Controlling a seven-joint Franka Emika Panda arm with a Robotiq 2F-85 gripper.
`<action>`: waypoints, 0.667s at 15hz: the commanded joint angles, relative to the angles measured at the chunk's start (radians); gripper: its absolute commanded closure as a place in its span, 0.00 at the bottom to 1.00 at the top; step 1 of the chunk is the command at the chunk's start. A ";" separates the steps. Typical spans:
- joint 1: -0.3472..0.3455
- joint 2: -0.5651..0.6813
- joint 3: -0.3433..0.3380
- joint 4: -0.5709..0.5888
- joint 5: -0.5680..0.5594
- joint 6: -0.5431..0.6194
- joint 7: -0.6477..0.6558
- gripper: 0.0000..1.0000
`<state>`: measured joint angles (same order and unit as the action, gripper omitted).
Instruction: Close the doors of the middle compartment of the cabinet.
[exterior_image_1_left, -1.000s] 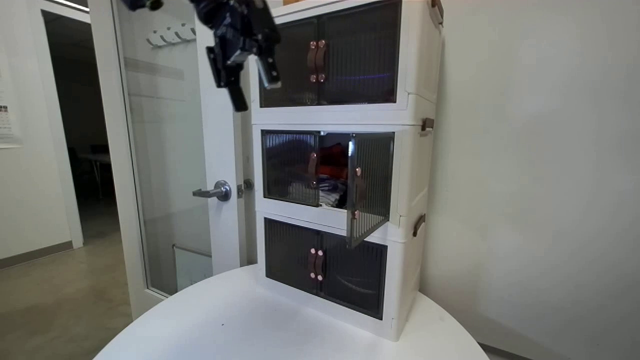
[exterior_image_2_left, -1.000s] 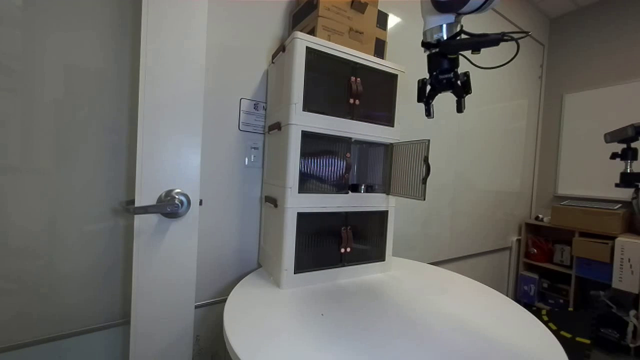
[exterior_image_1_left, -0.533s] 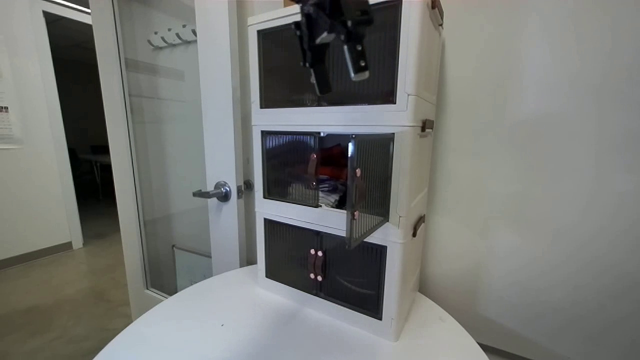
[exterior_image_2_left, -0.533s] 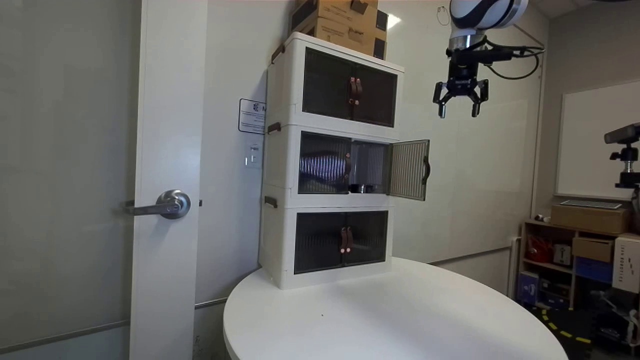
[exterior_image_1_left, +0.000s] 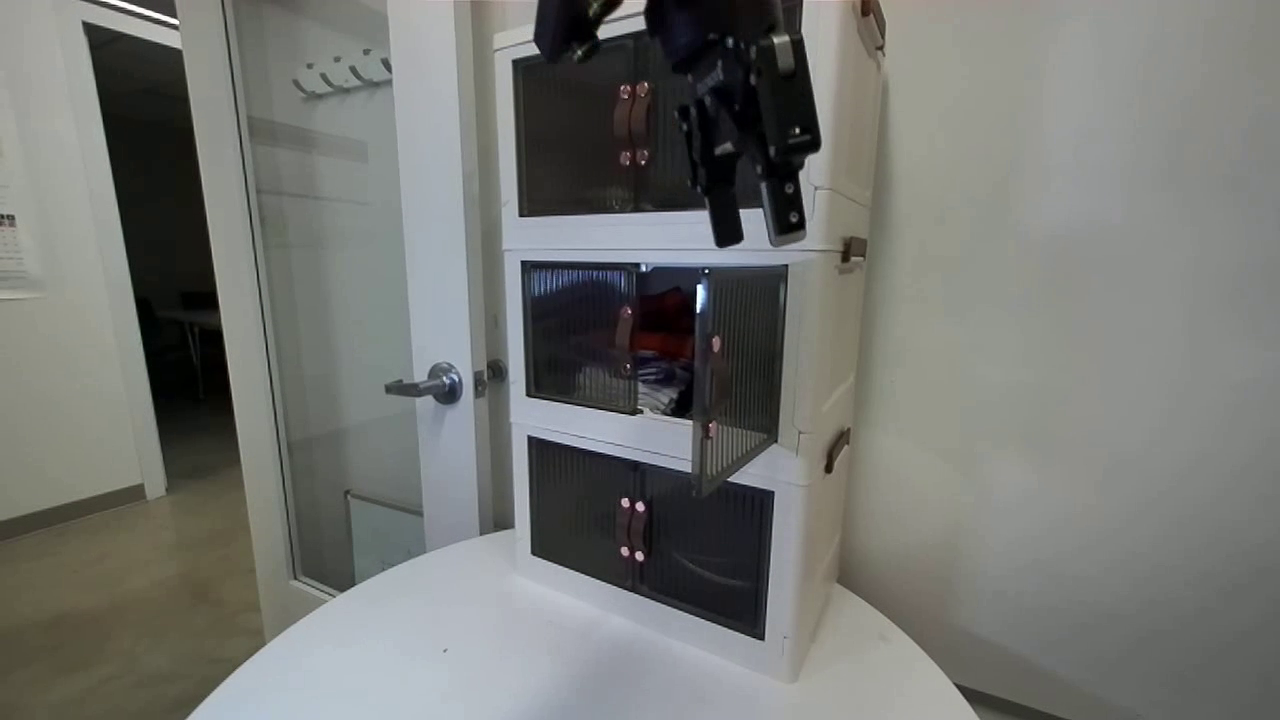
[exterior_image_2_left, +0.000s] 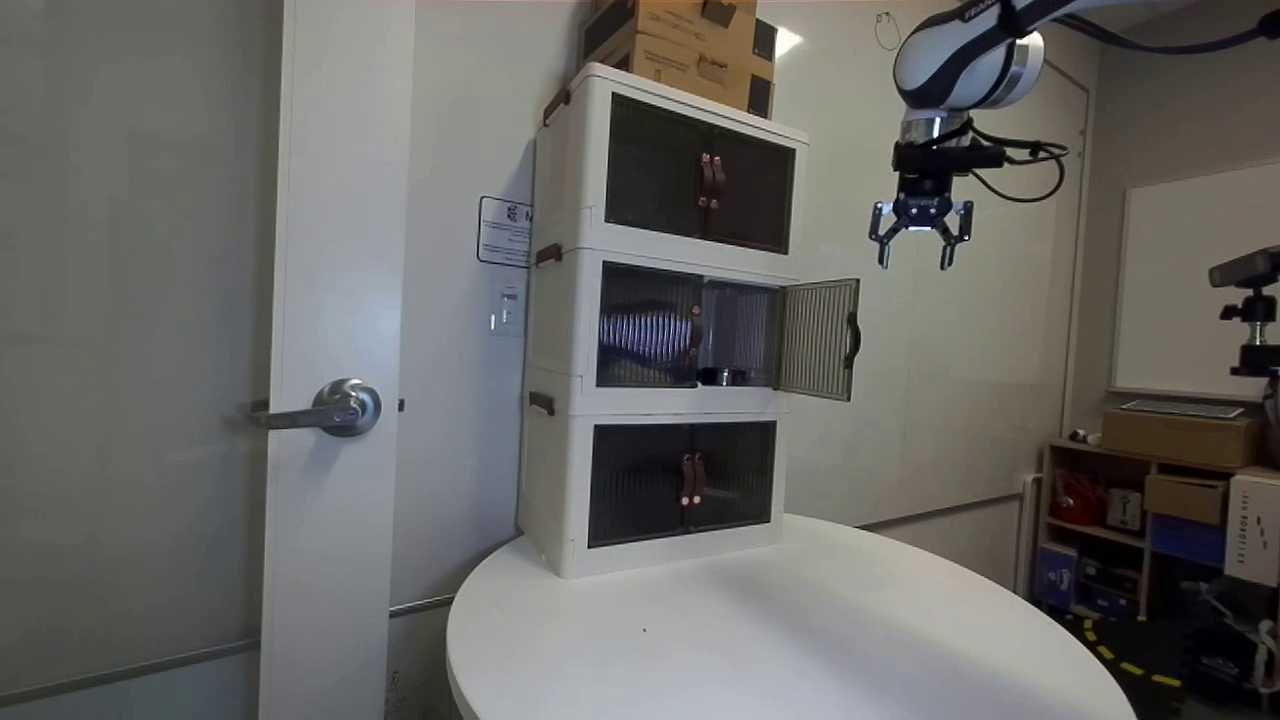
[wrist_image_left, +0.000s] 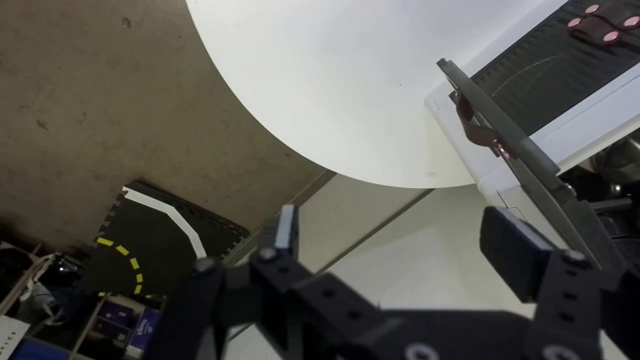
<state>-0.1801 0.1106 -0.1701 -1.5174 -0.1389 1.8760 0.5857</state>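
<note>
The white cabinet (exterior_image_1_left: 815, 400) (exterior_image_2_left: 560, 320) stands on a round table. Its middle compartment has two dark ribbed doors with brown handles. One door (exterior_image_1_left: 580, 335) (exterior_image_2_left: 645, 325) looks shut or nearly so. The other door (exterior_image_1_left: 750, 365) (exterior_image_2_left: 815, 340) stands swung outward, showing folded cloth inside. The wrist view shows this open door (wrist_image_left: 505, 122) edge-on at the right, with its handle (wrist_image_left: 477, 132). My gripper (exterior_image_1_left: 757, 238) (exterior_image_2_left: 915, 260) is open and empty, above the open door and apart from it. In the wrist view, my fingers (wrist_image_left: 395, 240) are wide apart, the right one near the door's edge.
The top compartment doors (exterior_image_2_left: 700, 175) and bottom compartment doors (exterior_image_2_left: 682, 485) are shut. Cardboard boxes (exterior_image_2_left: 690, 55) sit on the cabinet. The white table (exterior_image_2_left: 780, 630) lies below. A whiteboard wall (exterior_image_2_left: 950, 400) stands behind the open door. A camera on a stand (exterior_image_2_left: 1250, 300) is at the far right.
My gripper has moved right in both exterior views and, over the last half second, lower. It is still open but has begun to close. The cabinet doors have not moved.
</note>
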 joint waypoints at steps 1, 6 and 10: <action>0.000 0.054 -0.019 0.041 0.022 0.009 0.036 0.39; 0.006 0.072 -0.039 0.014 -0.016 0.115 0.104 0.77; 0.018 0.091 -0.039 0.001 -0.041 0.173 0.111 1.00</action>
<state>-0.1792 0.1882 -0.2025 -1.5123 -0.1576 2.0075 0.6759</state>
